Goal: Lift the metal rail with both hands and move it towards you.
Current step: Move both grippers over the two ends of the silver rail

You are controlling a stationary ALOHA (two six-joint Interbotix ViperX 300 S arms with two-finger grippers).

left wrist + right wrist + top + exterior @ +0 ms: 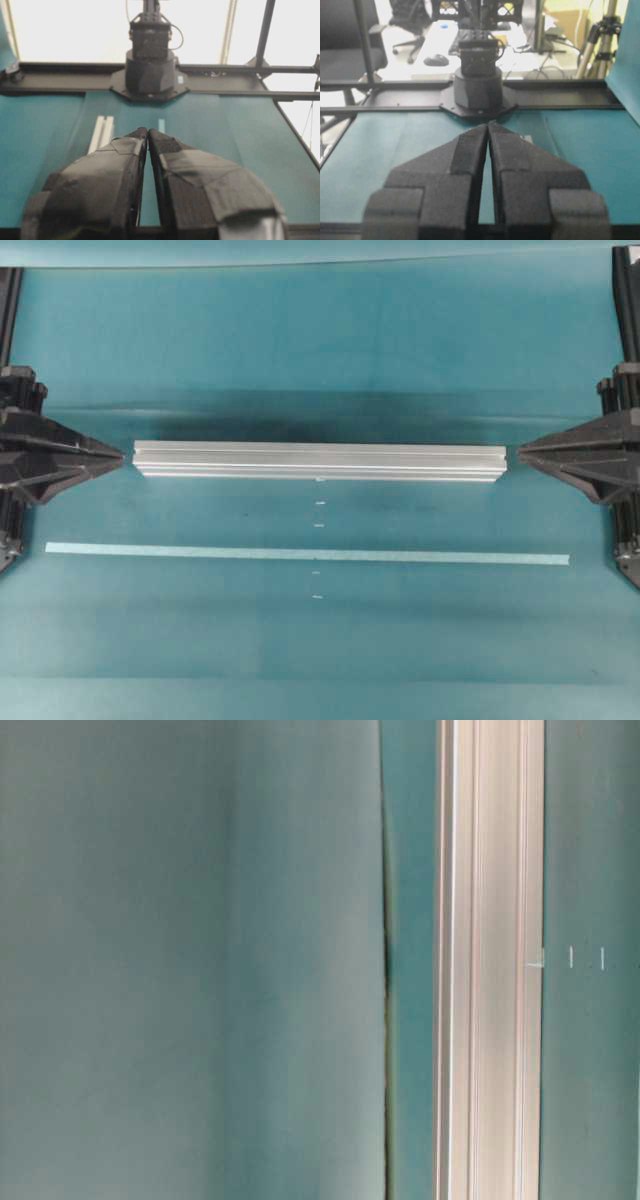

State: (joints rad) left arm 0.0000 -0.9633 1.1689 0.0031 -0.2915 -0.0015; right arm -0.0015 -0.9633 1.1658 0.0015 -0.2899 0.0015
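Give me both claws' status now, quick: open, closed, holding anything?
Left claw: closed, holding nothing, just off the metal rail's end.
Right claw: closed, holding nothing.

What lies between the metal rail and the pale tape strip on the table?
In the overhead view, only bare teal mat with two tiny white marks lies between the metal rail and the tape strip.

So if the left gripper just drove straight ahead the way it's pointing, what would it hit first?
Probably the near end of the metal rail. Overhead, the left gripper, jaws shut, points in line with it across a small gap. Height is uncertain, though: it may pass above.
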